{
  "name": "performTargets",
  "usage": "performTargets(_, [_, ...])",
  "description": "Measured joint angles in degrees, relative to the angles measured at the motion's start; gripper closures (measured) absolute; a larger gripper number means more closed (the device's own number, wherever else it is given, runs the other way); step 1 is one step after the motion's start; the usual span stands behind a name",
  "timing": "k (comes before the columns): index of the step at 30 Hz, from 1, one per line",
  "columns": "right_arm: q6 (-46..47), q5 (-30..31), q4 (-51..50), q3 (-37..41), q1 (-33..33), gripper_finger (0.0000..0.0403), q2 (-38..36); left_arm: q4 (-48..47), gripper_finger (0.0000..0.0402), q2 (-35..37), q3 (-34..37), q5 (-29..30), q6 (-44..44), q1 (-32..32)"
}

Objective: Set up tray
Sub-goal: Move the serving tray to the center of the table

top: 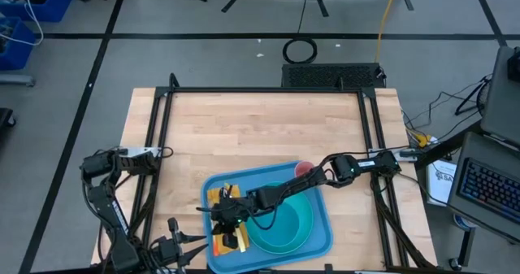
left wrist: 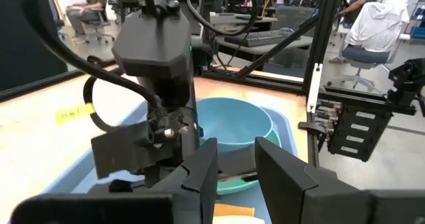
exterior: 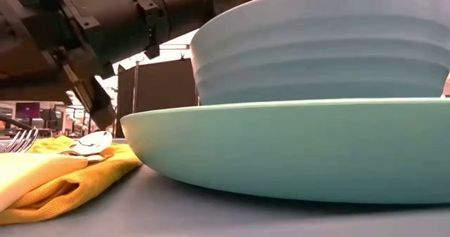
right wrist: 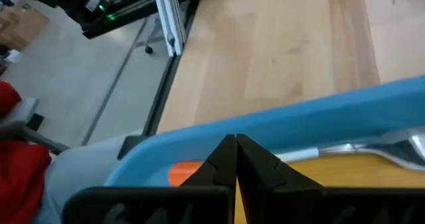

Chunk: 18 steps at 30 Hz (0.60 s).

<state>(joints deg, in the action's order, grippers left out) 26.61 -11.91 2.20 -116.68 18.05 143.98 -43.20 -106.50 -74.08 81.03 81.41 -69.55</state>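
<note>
Right arm: extended from the right table edge diagonally across the tray (top: 321, 240), reaching over the plate (top: 296, 229) and bowl (top: 286, 215). Right end effector (top: 230, 211): low over the yellow napkin (top: 227, 240) at the left end of the tray, fingers pressed together with tips touching, nothing pinched between them. In the right wrist view, closed fingertips (right wrist: 234, 159) pointed down toward the napkin (right wrist: 345, 184), with a silver utensil (right wrist: 372, 147) just beside them on the cloth and the blue tray rim (right wrist: 299, 121) immediately beyond; bare wooden table (right wrist: 285, 51) farther out.

Left arm: folded back at the near left corner of the table, clear of the tray. Left end effector (top: 183, 243): just beside the left edge of the tray, fingers partly spread, holding nothing. In the left wrist view, spread fingers (left wrist: 279, 177) aimed toward the right arm's wrist housing and the bowl (left wrist: 232, 121) behind it.

Tray: flat on the table at the near edge, directly under the right end effector, carrying plate, bowl, napkin and a small pink cup (top: 304, 169) at the far rim.

In the low view, fork (exterior: 20, 140) and spoon (exterior: 90, 144) resting on the napkin (exterior: 63, 177), beside the plate (exterior: 295, 149).
</note>
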Motion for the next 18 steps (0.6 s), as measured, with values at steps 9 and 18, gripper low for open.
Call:
performTargets(9, [-0.96,-0.24,0.92,0.00,0.62,0.0403,0.28,0.85,0.0298,-0.04,0.00,-0.59,0.39,0.04])
performTargets(18, [-10.85,13.53,-13.04,0.00,4.83,0.0403,-7.08,3.59,0.0298,-0.04,0.00,-3.60,0.39,0.50])
